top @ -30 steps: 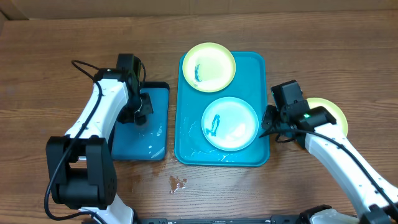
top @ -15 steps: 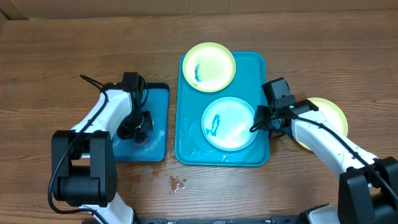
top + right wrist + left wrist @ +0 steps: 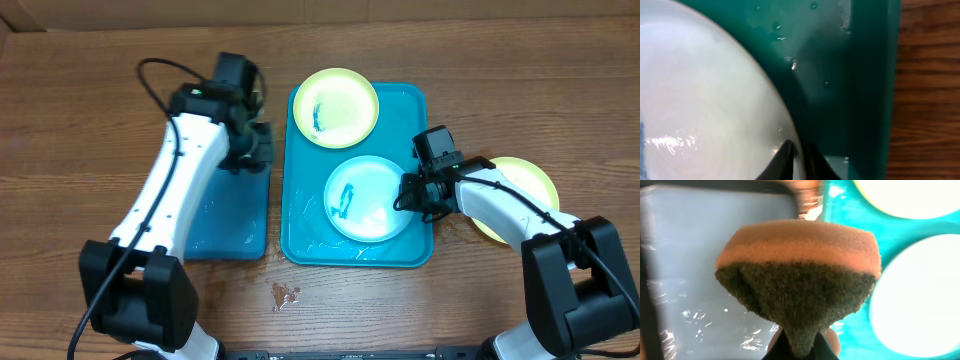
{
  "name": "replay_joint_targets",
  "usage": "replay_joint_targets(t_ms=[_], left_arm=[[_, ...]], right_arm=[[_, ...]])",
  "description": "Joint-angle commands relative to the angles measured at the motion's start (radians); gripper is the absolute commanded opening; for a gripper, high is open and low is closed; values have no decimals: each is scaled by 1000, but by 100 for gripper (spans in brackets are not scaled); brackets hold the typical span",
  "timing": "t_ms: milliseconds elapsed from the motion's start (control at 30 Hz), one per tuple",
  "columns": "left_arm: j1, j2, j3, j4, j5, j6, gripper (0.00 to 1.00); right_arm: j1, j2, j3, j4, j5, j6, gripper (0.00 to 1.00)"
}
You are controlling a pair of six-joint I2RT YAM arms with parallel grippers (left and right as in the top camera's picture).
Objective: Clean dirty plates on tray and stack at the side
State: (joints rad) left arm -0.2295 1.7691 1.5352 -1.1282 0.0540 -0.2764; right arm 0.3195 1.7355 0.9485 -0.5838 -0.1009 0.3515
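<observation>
Left gripper [image 3: 250, 152] is clamped on a sponge [image 3: 800, 275], which hangs over the far right corner of the small tray [image 3: 225, 225]. The smeared blue plate [image 3: 370, 200] lies at 4 o'clock from the sponge, inside the tray [image 3: 300, 240]; being round, it has no long axis. Right gripper [image 3: 408, 192] is pinched on that plate's 3 o'clock rim. Judgement: the left arm carries the wipe across.
</observation>
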Motion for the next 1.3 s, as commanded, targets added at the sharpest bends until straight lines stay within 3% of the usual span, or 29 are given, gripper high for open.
replay_joint_targets(t_ms=[0, 367, 567, 833, 1000, 1133, 1267], left_arm=[[-76, 0, -13, 77, 157, 25, 4], [-323, 143, -154, 388, 206, -84, 4], [-343, 256, -154, 384, 185, -121, 4], [-340, 285, -147, 227, -202, -150, 4], [-337, 285, -147, 187, -359, -145, 4], [-336, 286, -147, 203, -337, -139, 4], [-336, 286, -148, 253, -98, -109, 4]], right_arm=[[2, 26, 4, -3, -87, -1, 4], [41, 26, 4, -23, -91, -9, 4], [45, 26, 4, -26, -92, -9, 4], [45, 26, 4, -27, -91, -9, 4], [45, 26, 4, -27, -91, -9, 4], [45, 26, 4, -28, -91, -9, 4], [45, 26, 4, -31, -91, -9, 4]])
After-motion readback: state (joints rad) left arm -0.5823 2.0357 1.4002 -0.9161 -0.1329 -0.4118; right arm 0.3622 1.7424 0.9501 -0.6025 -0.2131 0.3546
